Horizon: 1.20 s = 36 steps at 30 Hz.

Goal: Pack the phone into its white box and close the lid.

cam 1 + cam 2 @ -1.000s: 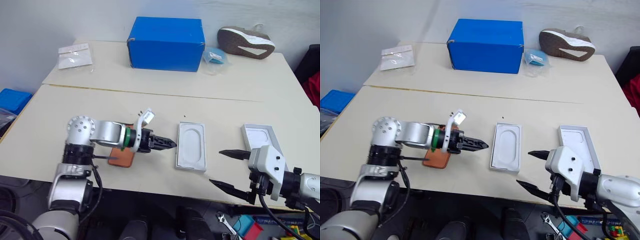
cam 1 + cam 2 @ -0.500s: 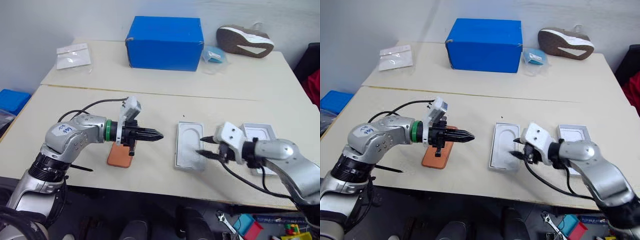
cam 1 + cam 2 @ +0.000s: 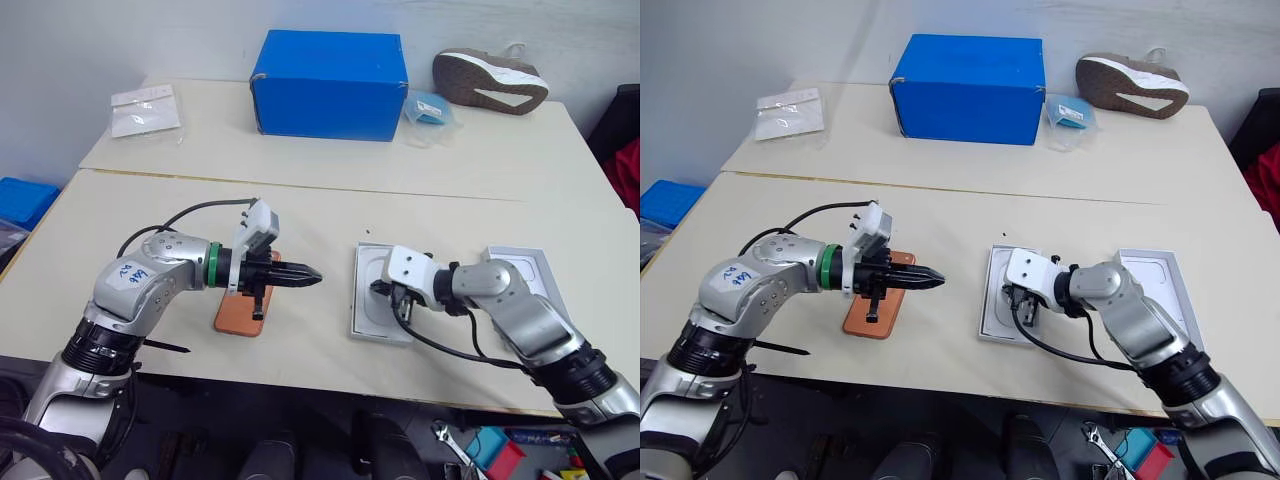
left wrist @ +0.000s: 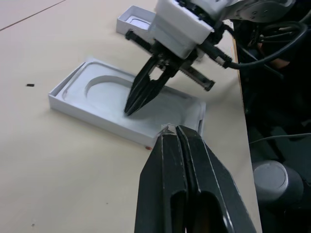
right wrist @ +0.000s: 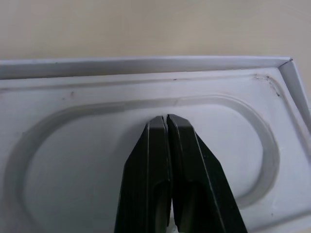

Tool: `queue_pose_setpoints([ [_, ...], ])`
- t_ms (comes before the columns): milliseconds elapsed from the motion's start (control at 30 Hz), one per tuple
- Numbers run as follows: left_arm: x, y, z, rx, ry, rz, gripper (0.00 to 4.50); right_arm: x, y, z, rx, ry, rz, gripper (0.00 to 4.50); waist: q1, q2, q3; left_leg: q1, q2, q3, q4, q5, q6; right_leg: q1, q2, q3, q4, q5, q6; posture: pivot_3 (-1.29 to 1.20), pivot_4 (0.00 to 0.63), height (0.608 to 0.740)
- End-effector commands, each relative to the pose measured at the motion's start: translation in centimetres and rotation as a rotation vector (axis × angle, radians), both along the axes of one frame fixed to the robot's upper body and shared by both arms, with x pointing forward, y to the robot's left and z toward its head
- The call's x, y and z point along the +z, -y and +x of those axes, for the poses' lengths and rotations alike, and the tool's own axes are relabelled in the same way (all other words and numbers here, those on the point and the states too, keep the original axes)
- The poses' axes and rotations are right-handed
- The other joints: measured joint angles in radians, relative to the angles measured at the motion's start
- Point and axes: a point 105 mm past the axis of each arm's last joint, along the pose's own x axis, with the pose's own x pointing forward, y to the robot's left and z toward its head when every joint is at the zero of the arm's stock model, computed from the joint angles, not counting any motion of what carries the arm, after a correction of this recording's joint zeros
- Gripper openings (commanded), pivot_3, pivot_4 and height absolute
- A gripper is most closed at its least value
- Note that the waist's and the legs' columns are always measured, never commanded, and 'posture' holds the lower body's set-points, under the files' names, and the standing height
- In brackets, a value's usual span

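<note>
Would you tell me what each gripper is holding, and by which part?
Nothing: the left gripper is shut on air; the right gripper, also shut, points into the white insert.

**Where things lie on the two tables**

On the near cream table (image 3: 300,350), the slim orange-copper phone (image 3: 238,314) lies at left. Right of it sits a flat white insert with an oval recess (image 3: 371,312), and further right a shallow white tray (image 3: 530,268). Behind, on the far table (image 3: 520,160), stand a blue cardboard box (image 3: 330,85), a clear plastic bag (image 3: 146,109) at its left, and a brown shoe (image 3: 490,82) at its right.

place: probably a lab or workroom | cues: plain tables (image 3: 470,160), blue box (image 3: 330,85), stray shoe (image 3: 490,80)
</note>
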Motion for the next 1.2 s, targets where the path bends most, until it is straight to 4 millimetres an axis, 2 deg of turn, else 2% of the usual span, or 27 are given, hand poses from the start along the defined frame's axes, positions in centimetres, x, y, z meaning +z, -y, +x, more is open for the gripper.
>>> queue_pose_setpoints([
  [33,0.8,0.1,-0.2,-0.004,0.041,-0.008,0.00,-0.1,-0.8,0.2,0.041,0.019,-0.028,0.07,-0.001,0.000,0.000,0.000,0.000,0.000,0.000,0.000,0.000,0.000,0.000,0.000,0.000,0.000,0.000,0.00,0.150,0.740],
  [300,0.8,0.4,-0.3,-0.002,0.034,-0.020,0.00,0.7,-2.4,-0.2,0.085,0.017,0.053,0.07,-0.012,0.000,0.000,0.000,0.000,0.000,0.000,0.000,0.000,0.000,0.000,0.000,0.000,0.000,0.000,0.00,0.150,0.740],
  [400,0.7,0.6,-0.3,-0.002,0.032,-0.023,0.00,0.4,-2.6,-0.1,0.086,0.020,0.040,0.07,-0.017,0.000,0.000,0.000,0.000,0.000,0.000,0.000,0.000,0.000,0.000,0.000,0.001,0.000,0.000,0.00,0.150,0.740],
  [467,0.7,0.6,-0.2,-0.001,0.032,-0.026,0.00,0.5,-2.1,0.1,0.069,0.032,0.028,0.07,-0.017,0.000,0.000,0.000,0.000,0.000,0.000,0.000,0.000,0.000,0.000,0.000,0.001,0.000,0.000,0.00,0.150,0.740],
  [700,0.6,0.8,0.0,0.001,0.033,-0.030,0.00,3.2,0.5,1.5,-0.006,0.091,0.014,0.07,-0.015,0.000,0.000,0.000,0.000,0.000,0.000,0.000,0.000,0.000,0.000,0.000,0.000,0.000,0.000,0.00,0.150,0.740],
  [800,0.6,0.8,0.1,0.004,0.035,-0.030,0.00,3.2,1.4,2.5,-0.048,0.103,-0.001,0.07,-0.016,0.000,0.000,0.000,0.000,0.000,0.000,0.000,0.000,0.000,0.000,0.000,0.000,0.000,0.000,0.00,0.150,0.740],
  [967,0.7,0.9,0.3,0.006,0.039,-0.030,0.00,3.6,1.1,3.6,-0.075,0.109,0.029,0.07,-0.020,0.000,0.000,0.000,0.000,0.000,0.000,0.000,0.000,0.000,0.000,0.000,0.001,0.000,0.000,0.00,0.150,0.740],
  [1100,0.7,1.0,0.5,0.009,0.041,-0.029,0.00,3.3,1.6,4.3,-0.098,0.128,-0.012,0.07,-0.018,0.001,0.000,0.000,0.000,0.000,0.000,0.000,0.000,-0.001,0.000,0.000,0.001,0.000,0.000,0.00,0.150,0.740],
  [1200,0.5,1.0,0.4,0.009,0.037,-0.028,0.00,2.2,1.9,4.2,-0.089,0.108,-0.055,0.07,-0.018,0.001,0.000,0.000,0.000,0.000,0.000,0.000,0.000,-0.001,0.000,0.000,0.001,0.000,0.000,0.00,0.150,0.740],
])
